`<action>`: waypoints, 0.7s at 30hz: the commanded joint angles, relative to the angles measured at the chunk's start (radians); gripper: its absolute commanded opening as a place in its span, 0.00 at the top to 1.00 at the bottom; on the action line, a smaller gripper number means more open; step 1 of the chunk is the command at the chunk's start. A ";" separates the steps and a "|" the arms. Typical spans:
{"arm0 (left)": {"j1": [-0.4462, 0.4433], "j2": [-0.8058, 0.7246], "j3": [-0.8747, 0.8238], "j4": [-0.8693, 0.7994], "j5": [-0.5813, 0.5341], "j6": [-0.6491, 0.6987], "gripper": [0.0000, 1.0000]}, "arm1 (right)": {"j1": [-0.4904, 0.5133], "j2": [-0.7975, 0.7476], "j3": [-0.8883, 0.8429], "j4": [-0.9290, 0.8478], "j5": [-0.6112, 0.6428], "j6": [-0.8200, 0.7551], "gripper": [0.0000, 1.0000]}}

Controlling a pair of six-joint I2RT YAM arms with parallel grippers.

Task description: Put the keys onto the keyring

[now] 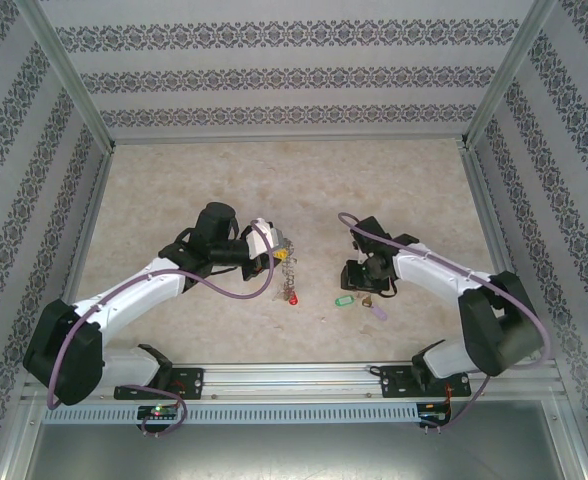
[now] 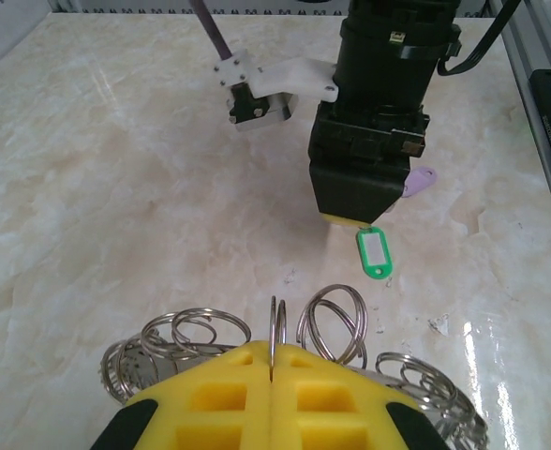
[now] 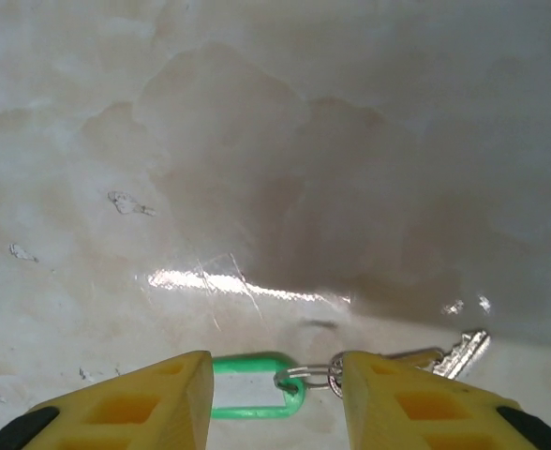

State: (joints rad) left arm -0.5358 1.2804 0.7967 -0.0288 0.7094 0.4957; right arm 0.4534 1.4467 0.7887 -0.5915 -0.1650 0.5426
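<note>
My left gripper point(image 2: 274, 361) is shut, its yellow fingers pinching one upright wire loop of the keyring point(image 2: 335, 322). That ring hangs well off the marble table, and from above it shows as a grey cluster point(image 1: 286, 264) at the left gripper's point(image 1: 272, 262) tip. A red-tagged key point(image 1: 293, 298) dangles or lies just below it. My right gripper point(image 3: 274, 370) stands open, low over the green-tagged key point(image 3: 254, 386), whose tag and small split ring lie between the fingers. Its metal blade point(image 3: 461, 350) pokes out past the right finger. The lilac-tagged key point(image 1: 377, 312) lies close by point(image 2: 419, 179).
Both arms reach toward the middle of the marble table point(image 1: 174, 190). Patterned walls and aluminium rails point(image 1: 274, 375) fence in the work area. The right arm's black wrist point(image 2: 374, 112) hangs right over the green tag point(image 2: 374, 253), a short way to the right of the keyring.
</note>
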 commanded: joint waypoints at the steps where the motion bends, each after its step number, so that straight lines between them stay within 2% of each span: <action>1: -0.012 -0.033 0.003 -0.013 0.017 0.007 1.00 | -0.025 0.032 0.048 -0.014 0.018 -0.015 0.58; 8: -0.012 -0.042 -0.002 -0.011 0.002 0.004 1.00 | 0.038 0.035 0.064 -0.075 0.131 0.198 0.62; 11: -0.012 -0.041 -0.004 -0.007 0.001 0.006 1.00 | 0.080 0.058 0.078 -0.102 0.192 0.281 0.60; 15: -0.011 -0.041 -0.001 -0.015 0.009 0.009 1.00 | 0.121 0.111 0.115 -0.157 0.251 0.326 0.59; 21: -0.012 -0.051 -0.006 -0.014 0.007 0.007 1.00 | 0.161 0.187 0.154 -0.199 0.272 0.358 0.61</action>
State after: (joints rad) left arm -0.5358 1.2655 0.7967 -0.0418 0.7021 0.4961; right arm 0.5953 1.6123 0.9146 -0.7296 0.0486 0.8513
